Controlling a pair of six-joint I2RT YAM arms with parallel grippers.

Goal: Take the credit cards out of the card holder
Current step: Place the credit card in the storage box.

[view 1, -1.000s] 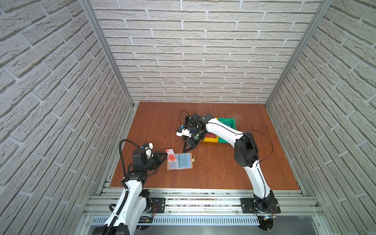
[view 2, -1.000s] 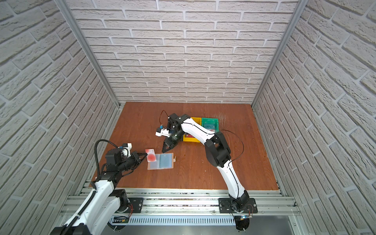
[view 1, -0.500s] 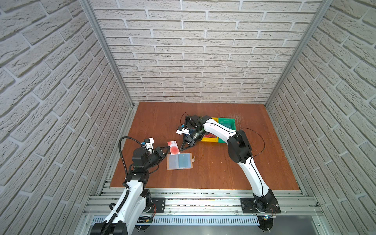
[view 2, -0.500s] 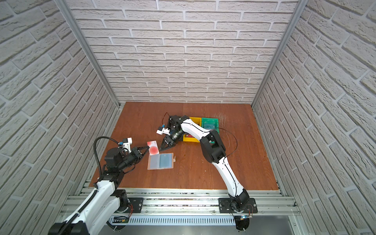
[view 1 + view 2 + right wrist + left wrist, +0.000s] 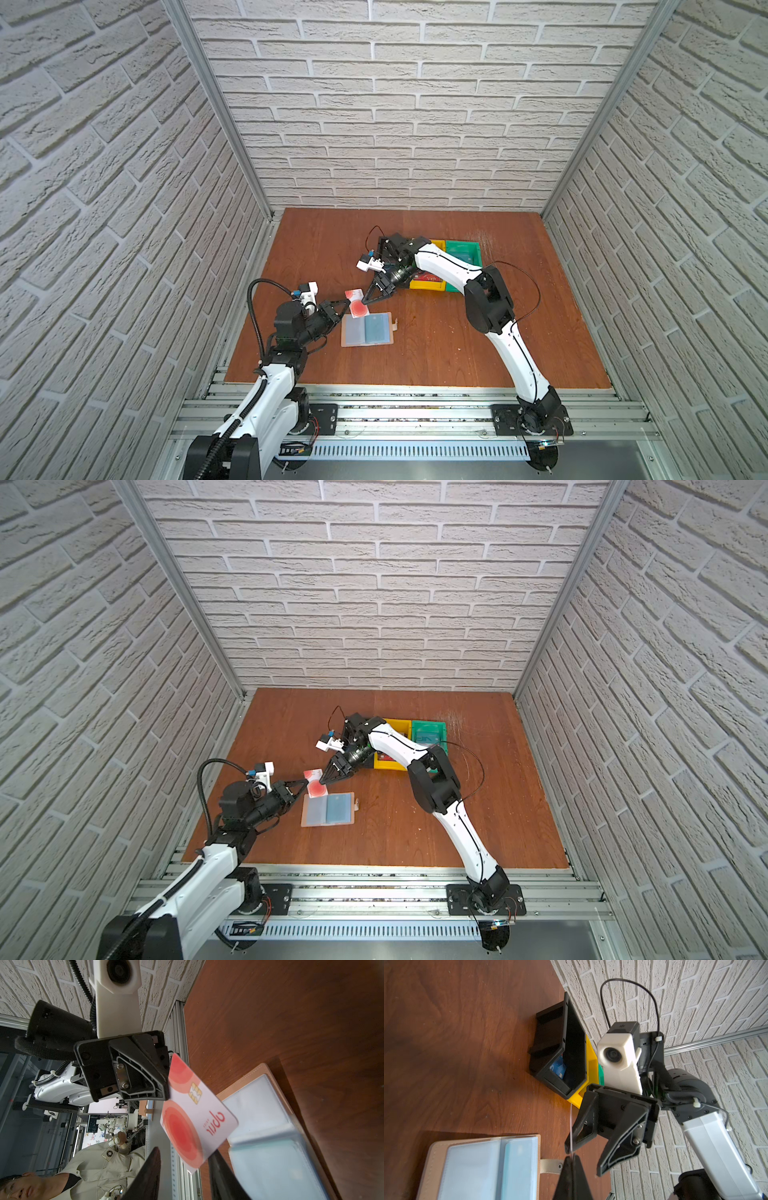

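Credit card (image 5: 356, 305) (image 5: 316, 786), pale with red discs, a gold chip and red lettering (image 5: 197, 1113): left of centre in both top views, held in the air over the upper-left corner of the card holder, standing on edge and showing only as a thin line in the left wrist view (image 5: 571, 1126).

1. Left pincer (image 5: 347, 302) (image 5: 305, 785): left of the card, jaws clamped flat on the card's left end (image 5: 572, 1157).
2. Right pincer (image 5: 365, 301) (image 5: 322, 782): right of the card, pointing down-left. Jaws stand apart with the card's far end between them (image 5: 184, 1159). One fingertip is just beside the card face and the other is clear of it (image 5: 584, 1159).
3. Card holder (image 5: 368, 329) (image 5: 328, 810): below the card, lying open and flat on the surface (image 5: 457, 353). It has a tan cover, clear bluish sleeves (image 5: 483, 1167) and a snap tab out to the right. The right sleeve looks darker, but its contents cannot be told.
4. Black bin (image 5: 571, 1043): near the centre and largely behind the right arm in both top views. A blue card (image 5: 558, 1068) lies inside.
5. Yellow bin (image 5: 428, 284) (image 5: 388, 766): touching the black bin. A red card (image 5: 428, 277) printed "VIP" lies inside.
6. Green bin (image 5: 478, 253) (image 5: 444, 729): rightmost, against the yellow bin. A teal card (image 5: 459, 255) (image 5: 426, 735) lies inside.
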